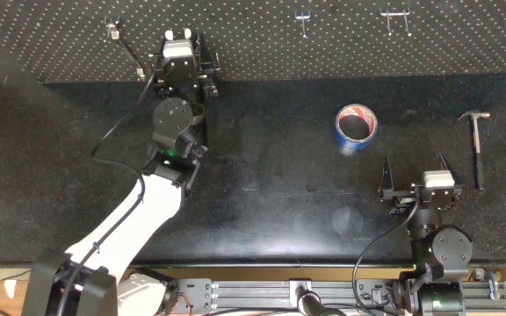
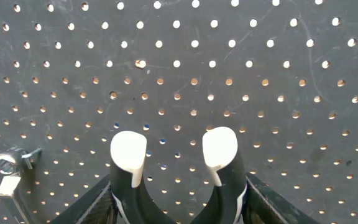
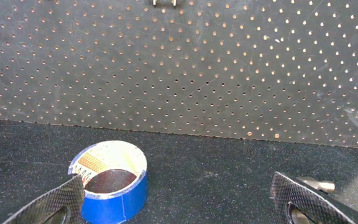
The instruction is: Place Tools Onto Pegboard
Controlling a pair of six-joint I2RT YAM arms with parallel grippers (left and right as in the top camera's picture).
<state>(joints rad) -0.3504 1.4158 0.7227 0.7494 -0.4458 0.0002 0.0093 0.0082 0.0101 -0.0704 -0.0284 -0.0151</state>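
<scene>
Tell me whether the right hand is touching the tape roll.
Apart. The top view shows bare table between the right hand and the tape roll.

Left arm [image 1: 143, 211]: white shell, black round joints, looping black cable, small green light.
Left hand [image 2: 174, 152]: black fingers, rounded white pads [image 2: 128, 149].
Right arm [image 1: 446, 246]: black joints, black cable.
Right hand [image 3: 179, 199]: black woven-pattern fingers.

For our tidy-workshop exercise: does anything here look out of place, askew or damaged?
Nothing is damaged or spilled. The blue tape roll and the black-handled hammer lie on the black table, not on the perforated pegboard.
</scene>
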